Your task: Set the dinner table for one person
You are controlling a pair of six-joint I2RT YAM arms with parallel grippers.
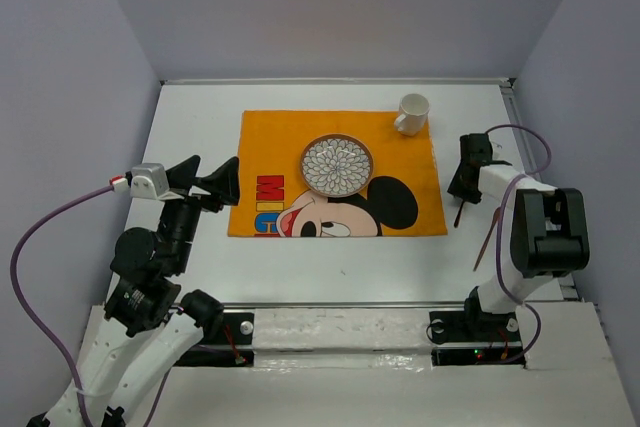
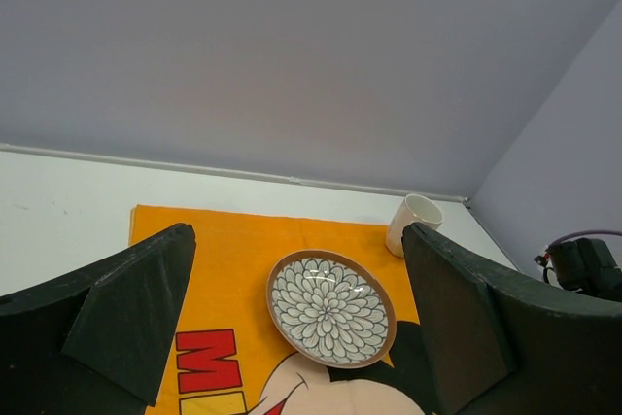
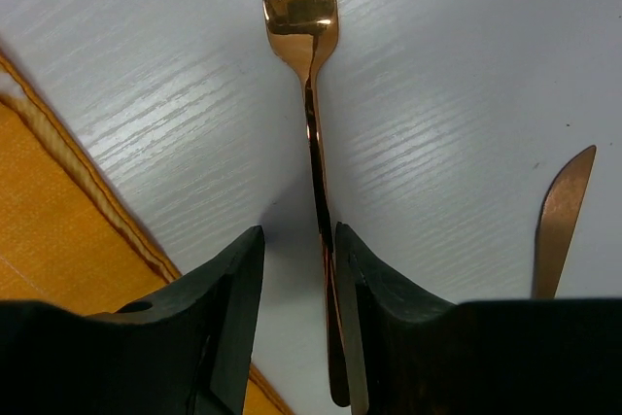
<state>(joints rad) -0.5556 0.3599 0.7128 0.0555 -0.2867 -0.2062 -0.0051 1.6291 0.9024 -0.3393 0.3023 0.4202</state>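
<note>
The white dinner table (image 1: pixel 200 117) carries an orange cartoon-mouse placemat (image 1: pixel 270 137) with a flower-patterned plate (image 1: pixel 337 166) on it and a white mug (image 1: pixel 412 113) at its far right corner. A copper fork (image 3: pixel 311 94) lies on the bare table right of the mat. My right gripper (image 3: pixel 299 235) is down over the fork's handle, jaws narrowly open; the handle lies against the right finger (image 3: pixel 389 308), with a gap to the left finger. In the top view the right gripper (image 1: pixel 460 187) is beside the mat's right edge. My left gripper (image 1: pixel 207 179) is wide open and empty at the mat's left edge, facing the plate (image 2: pixel 330 308).
A copper knife (image 1: pixel 487 242) lies on the table right of the fork, its tip showing in the right wrist view (image 3: pixel 562 221). The mat's hem (image 3: pixel 87 191) is just left of the right gripper. Grey walls enclose the table; a metal rail (image 1: pixel 340 304) runs along the near edge.
</note>
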